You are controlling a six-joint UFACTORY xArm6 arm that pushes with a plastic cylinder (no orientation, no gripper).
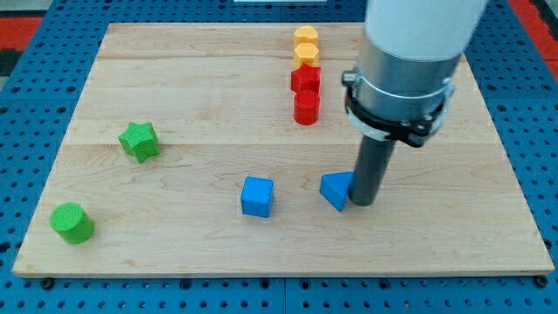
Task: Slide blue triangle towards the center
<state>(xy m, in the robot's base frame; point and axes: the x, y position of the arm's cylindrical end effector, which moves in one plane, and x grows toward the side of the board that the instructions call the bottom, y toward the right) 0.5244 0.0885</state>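
The blue triangle [336, 189] lies on the wooden board [174, 87], a little right of and below the board's middle. My tip [364, 202] rests against the triangle's right side, touching it. The rod rises up to the large grey arm body at the view's upper right. A blue cube [257, 195] sits to the left of the triangle, apart from it.
A green star [139, 140] sits at the left and a green cylinder [71, 222] at the lower left. Two yellow blocks [305, 46] and two red blocks [306, 93] form a column near the top middle. A blue pegboard surrounds the board.
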